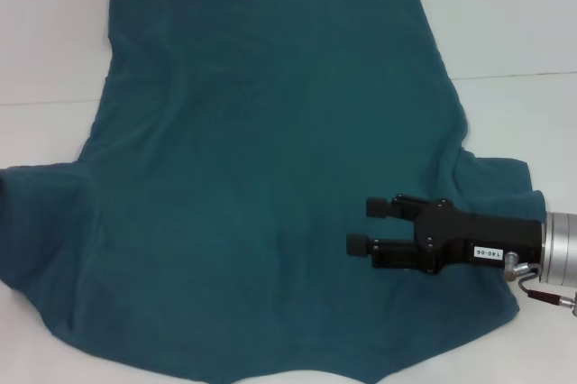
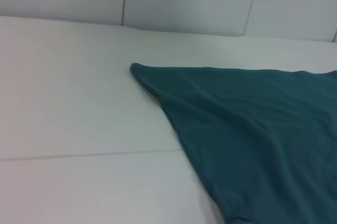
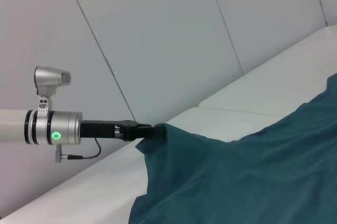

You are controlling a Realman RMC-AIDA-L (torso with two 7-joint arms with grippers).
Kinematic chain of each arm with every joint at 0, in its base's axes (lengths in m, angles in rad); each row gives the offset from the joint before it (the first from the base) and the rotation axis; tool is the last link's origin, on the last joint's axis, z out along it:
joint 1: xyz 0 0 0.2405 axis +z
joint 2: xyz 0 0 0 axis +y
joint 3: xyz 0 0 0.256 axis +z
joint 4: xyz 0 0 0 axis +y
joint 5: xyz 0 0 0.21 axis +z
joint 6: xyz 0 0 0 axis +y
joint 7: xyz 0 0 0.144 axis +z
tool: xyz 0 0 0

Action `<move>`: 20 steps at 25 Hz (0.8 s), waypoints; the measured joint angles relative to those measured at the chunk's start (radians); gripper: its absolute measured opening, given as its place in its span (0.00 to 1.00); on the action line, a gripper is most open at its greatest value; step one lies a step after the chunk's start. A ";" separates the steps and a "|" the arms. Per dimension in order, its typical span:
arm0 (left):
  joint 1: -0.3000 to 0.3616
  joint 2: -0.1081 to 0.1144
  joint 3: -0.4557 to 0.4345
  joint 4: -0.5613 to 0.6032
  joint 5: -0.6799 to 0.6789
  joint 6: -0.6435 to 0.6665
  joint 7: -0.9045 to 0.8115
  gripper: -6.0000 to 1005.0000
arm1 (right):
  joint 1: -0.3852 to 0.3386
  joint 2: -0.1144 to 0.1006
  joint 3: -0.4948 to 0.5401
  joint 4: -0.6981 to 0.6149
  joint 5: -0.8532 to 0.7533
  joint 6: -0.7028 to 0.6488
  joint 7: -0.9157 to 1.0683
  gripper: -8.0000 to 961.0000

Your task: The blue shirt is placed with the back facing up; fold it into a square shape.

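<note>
The blue shirt (image 1: 261, 177) is spread across the white table (image 1: 54, 50), hem at the far side. The right gripper (image 1: 359, 226) is held above its near right part; the left gripper (image 3: 158, 132) is closed on the left sleeve edge.

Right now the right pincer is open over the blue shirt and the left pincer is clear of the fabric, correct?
Not quite. The left pincer is not clear: it is shut on an edge of the blue shirt, holding it raised, as the right wrist view shows. The right pincer is open over the shirt, as you said.
</note>
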 joint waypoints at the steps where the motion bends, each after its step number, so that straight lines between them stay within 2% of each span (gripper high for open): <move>1: 0.000 0.000 0.000 0.005 0.002 -0.001 0.000 0.01 | 0.000 0.000 0.000 0.000 0.000 0.000 0.000 0.95; 10: -0.001 -0.003 0.001 0.041 0.005 0.008 -0.008 0.01 | 0.000 0.007 0.000 0.000 0.001 0.010 -0.002 0.95; 16: 0.005 -0.031 0.015 0.086 0.005 0.074 -0.033 0.01 | 0.000 0.009 0.000 0.001 0.002 0.013 -0.006 0.95; 20: 0.006 -0.045 0.016 0.109 0.003 0.183 -0.086 0.01 | 0.000 0.009 0.000 0.001 0.002 0.014 -0.007 0.95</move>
